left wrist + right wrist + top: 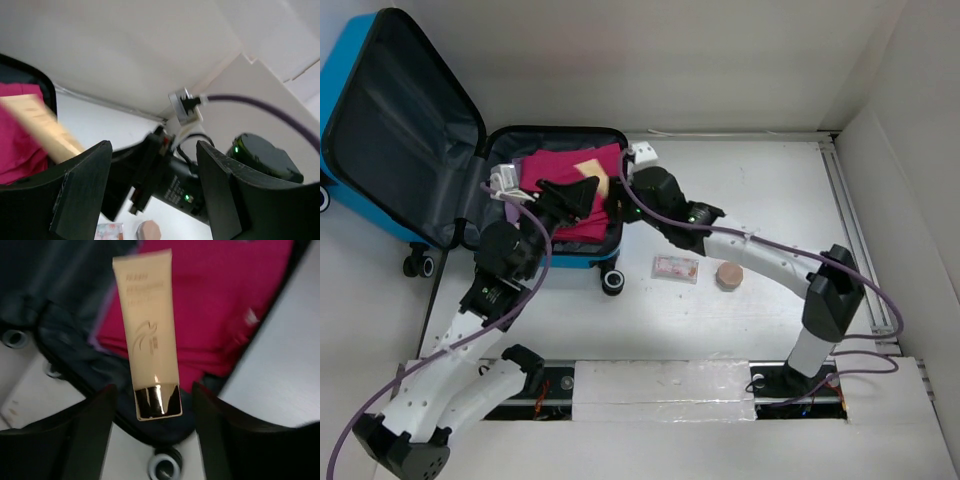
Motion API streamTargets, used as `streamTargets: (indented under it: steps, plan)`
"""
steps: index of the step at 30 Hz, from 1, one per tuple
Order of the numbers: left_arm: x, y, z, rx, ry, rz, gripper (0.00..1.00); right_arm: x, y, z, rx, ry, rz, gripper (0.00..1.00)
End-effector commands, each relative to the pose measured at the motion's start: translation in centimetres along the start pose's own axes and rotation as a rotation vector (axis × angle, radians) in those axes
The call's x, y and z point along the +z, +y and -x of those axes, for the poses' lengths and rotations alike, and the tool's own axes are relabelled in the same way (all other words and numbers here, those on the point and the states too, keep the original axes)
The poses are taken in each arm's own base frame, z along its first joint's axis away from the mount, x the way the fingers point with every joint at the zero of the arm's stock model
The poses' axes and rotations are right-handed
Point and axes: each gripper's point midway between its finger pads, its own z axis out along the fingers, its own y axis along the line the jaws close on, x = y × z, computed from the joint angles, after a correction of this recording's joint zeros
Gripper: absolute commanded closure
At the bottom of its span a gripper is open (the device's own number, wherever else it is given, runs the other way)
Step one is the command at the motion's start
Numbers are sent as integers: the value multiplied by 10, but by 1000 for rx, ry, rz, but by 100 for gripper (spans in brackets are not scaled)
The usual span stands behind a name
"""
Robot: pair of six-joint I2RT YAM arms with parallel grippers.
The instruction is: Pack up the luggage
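I read the cream squeeze tube with the gold cap as the item being packed, and my next move depends on how it sits relative to the right gripper. In the right wrist view the tube runs straight away from that gripper. Its cap end is nearest, between the two fingers, and its crimped end lies out over the magenta folded cloth.

The right gripper is released, with a gap showing on each side of the cap and neither finger touching it. I cannot tell whether the tube is resting on the cloth or hanging just above it.

The left gripper is also released and holds nothing. From its wrist camera the tube passes outside its left finger, so the right arm is better placed.

The bright blue hard-shell suitcase lies open at the far left of the white surface. Its dark grey lined lid is propped up to the left, and both arms hover over the open base, which holds the cloth. A small black wheel faces me.

A pink flat packet and a round tan puck lie just beside each other on the surface, outside the case and not yet packed.
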Motion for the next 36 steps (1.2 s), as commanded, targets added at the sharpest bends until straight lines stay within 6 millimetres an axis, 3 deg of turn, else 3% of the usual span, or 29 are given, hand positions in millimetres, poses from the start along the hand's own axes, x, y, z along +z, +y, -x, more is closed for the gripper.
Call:
streamTargets:
  steps: [1, 2, 3, 5, 6, 7, 8, 9, 10, 11, 12, 13, 14, 16, 17, 22, 26, 36]
  plan:
    - [-4, -17, 23, -1, -63, -35, 36, 18, 60, 47, -1, -97, 211, 31]
    - [-2, -13, 18, 3, -47, -21, 36, 20, 62, 64, 5, -124, 192, 19]
    - [0, -8, 9, 7, -16, -13, 36, 23, 55, 60, -8, -108, 152, 2]
    - [0, -1, -1, 11, 7, -4, 36, 13, 26, 65, -4, -119, 50, 2]
    - [0, 7, -11, 15, 26, 13, 36, 13, -6, 38, -1, -69, -24, 2]
    - [0, 11, -15, 16, 31, 17, 36, -12, -19, 54, 51, -119, -45, 2]
    - [0, 12, -19, 7, 39, 12, 36, -21, -40, 45, 78, -114, -93, 2]
    - [2, 14, -28, 9, 67, 4, 36, -30, -77, 40, 116, -126, -189, 2]
    - [3, 16, -37, -3, 84, -5, 36, -38, -112, -9, 126, -52, -277, 2]
    - [7, 19, -50, -1, 124, -13, 36, -65, -142, -7, 208, -95, -364, 2]
    - [10, 18, -53, -2, 135, -25, 36, -77, -158, -24, 233, -81, -414, 2]
    - [12, 18, -59, -13, 144, -36, 36, -89, -183, -68, 233, -14, -484, 2]
    - [13, 21, -65, -13, 157, -39, 36, -105, -192, -71, 287, -37, -508, 0]
    - [17, 23, -75, -26, 175, -51, 36, -121, -214, -100, 315, 7, -581, 0]
    - [19, 19, -74, -37, 172, -70, 36, -126, -220, -120, 318, 44, -605, 0]
    - [27, 27, -90, 11, 205, -45, 36, -128, -242, -156, 359, 144, -714, 0]
    - [32, 34, -111, 53, 265, -27, 36, -114, -240, -171, 377, 201, -687, 0]
    - [32, 36, -115, 86, 263, -10, 35, -115, -236, -184, 417, 228, -697, 0]
